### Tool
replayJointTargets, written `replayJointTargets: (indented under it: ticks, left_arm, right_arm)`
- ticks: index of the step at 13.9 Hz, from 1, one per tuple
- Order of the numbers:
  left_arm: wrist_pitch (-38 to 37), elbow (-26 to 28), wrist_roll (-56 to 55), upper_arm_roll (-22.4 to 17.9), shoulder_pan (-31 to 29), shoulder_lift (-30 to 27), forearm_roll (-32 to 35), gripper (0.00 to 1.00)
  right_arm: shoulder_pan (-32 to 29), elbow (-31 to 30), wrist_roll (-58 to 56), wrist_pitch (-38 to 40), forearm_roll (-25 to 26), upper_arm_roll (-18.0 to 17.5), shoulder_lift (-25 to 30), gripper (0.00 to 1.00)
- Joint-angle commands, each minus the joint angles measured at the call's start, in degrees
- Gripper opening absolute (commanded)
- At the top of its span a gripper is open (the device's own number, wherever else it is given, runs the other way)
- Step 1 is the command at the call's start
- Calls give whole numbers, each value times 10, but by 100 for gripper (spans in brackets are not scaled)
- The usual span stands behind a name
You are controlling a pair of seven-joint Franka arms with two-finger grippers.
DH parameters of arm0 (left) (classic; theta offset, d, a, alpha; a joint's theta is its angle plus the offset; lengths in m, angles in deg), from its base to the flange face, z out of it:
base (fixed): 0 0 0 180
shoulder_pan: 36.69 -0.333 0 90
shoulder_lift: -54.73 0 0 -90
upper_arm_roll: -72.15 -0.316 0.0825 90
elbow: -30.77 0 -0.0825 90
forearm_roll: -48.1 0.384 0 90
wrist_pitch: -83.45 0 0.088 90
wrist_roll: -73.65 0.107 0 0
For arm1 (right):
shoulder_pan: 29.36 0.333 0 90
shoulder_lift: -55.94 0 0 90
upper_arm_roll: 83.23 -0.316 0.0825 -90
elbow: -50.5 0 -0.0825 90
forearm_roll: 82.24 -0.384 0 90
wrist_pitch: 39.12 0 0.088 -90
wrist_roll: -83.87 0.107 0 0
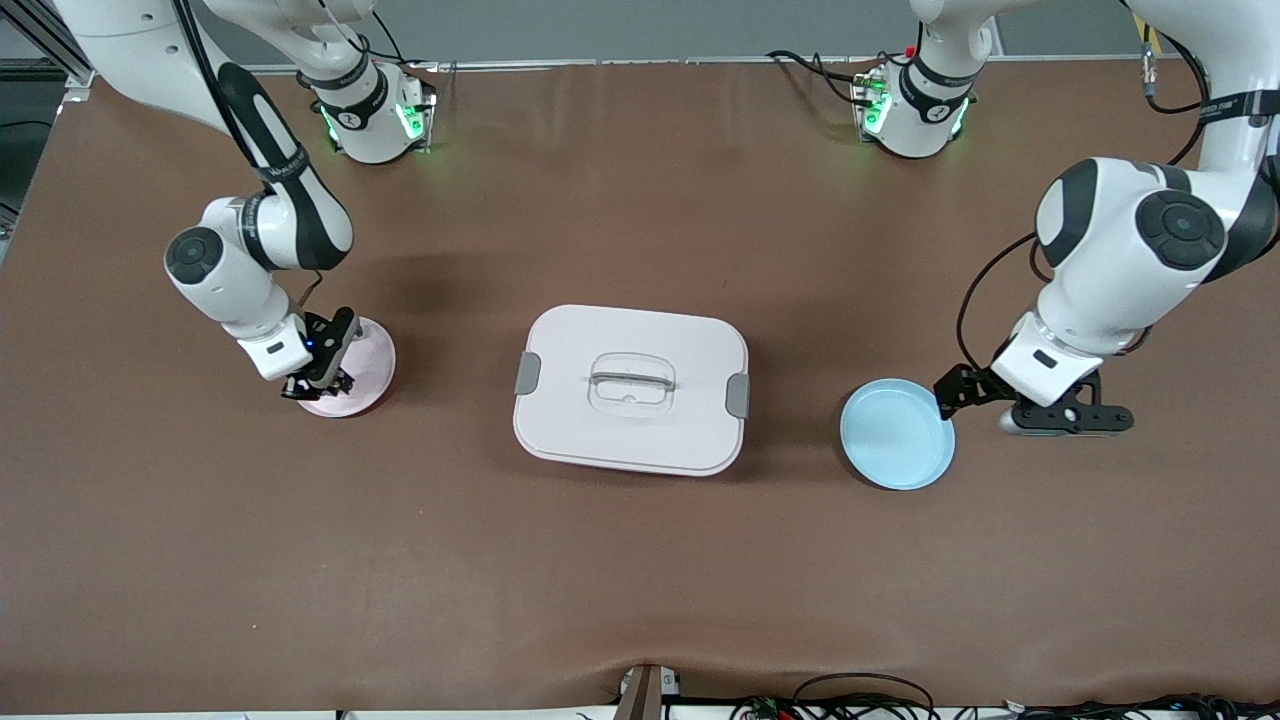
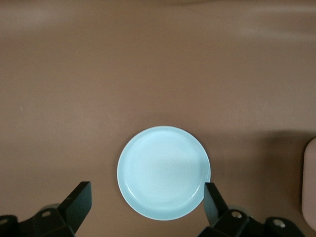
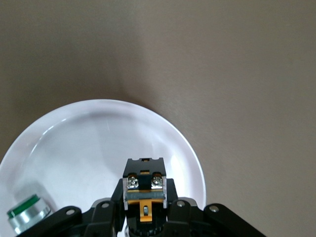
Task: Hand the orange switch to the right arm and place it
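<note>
My right gripper (image 1: 318,385) is low over the pale pink plate (image 1: 372,352) at the right arm's end of the table. In the right wrist view it (image 3: 144,202) is shut on the orange switch (image 3: 144,185), a small black block with an orange middle and two screws, held over the plate (image 3: 98,143). My left gripper (image 1: 1068,418) is open and empty, up beside the light blue plate (image 1: 895,435) toward the left arm's end. In the left wrist view its fingers (image 2: 79,200) stand wide apart on either side of the blue plate (image 2: 163,170), which is bare.
A silver part with a green ring (image 3: 27,213) lies on the pink plate beside the right gripper. A whitish lidded box with a clear handle and grey clips (image 1: 632,390) sits mid-table between the two plates. Cables run along the table edge nearest the front camera.
</note>
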Motion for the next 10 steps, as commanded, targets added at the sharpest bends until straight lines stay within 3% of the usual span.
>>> replayJointTargets:
  ticks: [1,7,10]
  left_arm:
    - [-6,-12,5,5,-21,-8,12,100]
    - [-50,-16,29,6,-44,-28,8,100]
    - [-90,-43,78,7,-71,-34,-9,100]
  right_arm:
    - [5,-2,-4,-14,9,0,-13,0]
    - [21,0,-6,-20,12,1,-26,0]
    - [21,-3,-7,-15,12,1,-26,0]
